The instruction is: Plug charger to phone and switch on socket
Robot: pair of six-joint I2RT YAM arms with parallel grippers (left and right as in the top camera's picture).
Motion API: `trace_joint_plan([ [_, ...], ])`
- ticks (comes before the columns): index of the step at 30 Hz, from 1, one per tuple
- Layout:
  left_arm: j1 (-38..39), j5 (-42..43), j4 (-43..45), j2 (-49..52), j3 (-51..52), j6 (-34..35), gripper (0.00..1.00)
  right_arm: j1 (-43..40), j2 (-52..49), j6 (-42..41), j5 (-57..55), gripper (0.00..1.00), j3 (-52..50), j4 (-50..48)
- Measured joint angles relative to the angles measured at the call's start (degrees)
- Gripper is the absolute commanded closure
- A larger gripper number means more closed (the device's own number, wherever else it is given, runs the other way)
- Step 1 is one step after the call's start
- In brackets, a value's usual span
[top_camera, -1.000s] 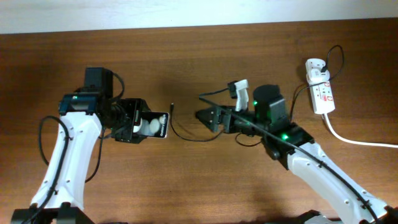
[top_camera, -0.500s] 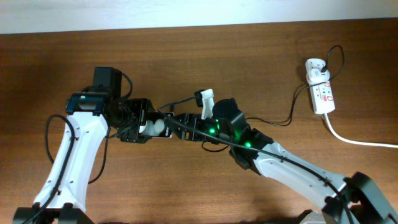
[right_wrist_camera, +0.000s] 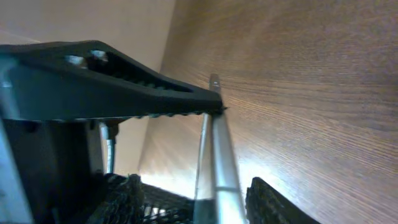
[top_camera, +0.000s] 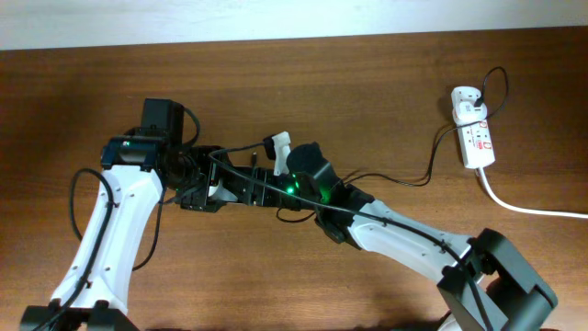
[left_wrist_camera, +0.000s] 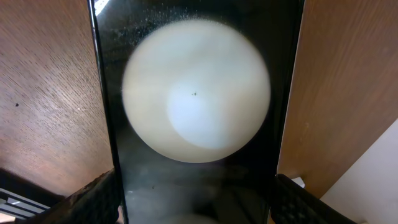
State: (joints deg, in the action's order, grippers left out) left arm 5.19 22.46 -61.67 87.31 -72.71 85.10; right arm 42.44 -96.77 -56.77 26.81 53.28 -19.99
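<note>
Left tool: I find it closed on the small black rectangular phone. In the left wrist view its dark textured fingers bear on the two long edges of the slab. Two white round discs show on the face. The phone sits left of centre over the brown wooden counter.

Right tool: the right arm reaches across the counter and brings this tool just beside the phone, facing the left tool. Its jaws stand partly apart. In the right wrist view a thin grey strip stands upright between them, touching the tip of the upper black finger. I cannot tell what the strip is, nor whether it is clamped.

The long thin black charger cable runs from beneath the right arm to a white adapter. The adapter is seated in the far end of the socket, a white oblong power strip with small red marks, well apart from both tools. The cable's plug tip lies on the counter near the tools. A thick white cord leaves the strip's near end rightward.
</note>
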Motion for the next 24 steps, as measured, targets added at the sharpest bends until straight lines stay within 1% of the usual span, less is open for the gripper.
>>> trace_joint_plan([
  [7, 0.0, 0.0, -0.02, 0.0, 0.0, 0.0, 0.85, 0.68, -0.04, -0.07, -0.87, 0.6, 0.0, -0.07],
  [9, 0.0, 0.0, -0.02, 0.0, 0.0, 0.0, 0.84, 1.03, -0.04, -0.11, -1.18, 0.62, 0.0, -0.07],
  [15, 0.0, 0.0, -0.02, 0.0, 0.0, 0.0, 0.83, 1.03, -0.04, -0.02, -1.51, 0.75, 0.0, -0.07],
  [20, 0.0, 0.0, -0.02, 0.0, 0.0, 0.0, 0.82, 1.03, -0.04, -0.04, -1.53, 0.77, 0.0, -0.07],
  [24, 0.0, 0.02, -0.02, 0.0, 0.0, 0.0, 0.81, 1.03, -0.04, -0.04, -2.01, 0.82, 0.0, -0.02],
])
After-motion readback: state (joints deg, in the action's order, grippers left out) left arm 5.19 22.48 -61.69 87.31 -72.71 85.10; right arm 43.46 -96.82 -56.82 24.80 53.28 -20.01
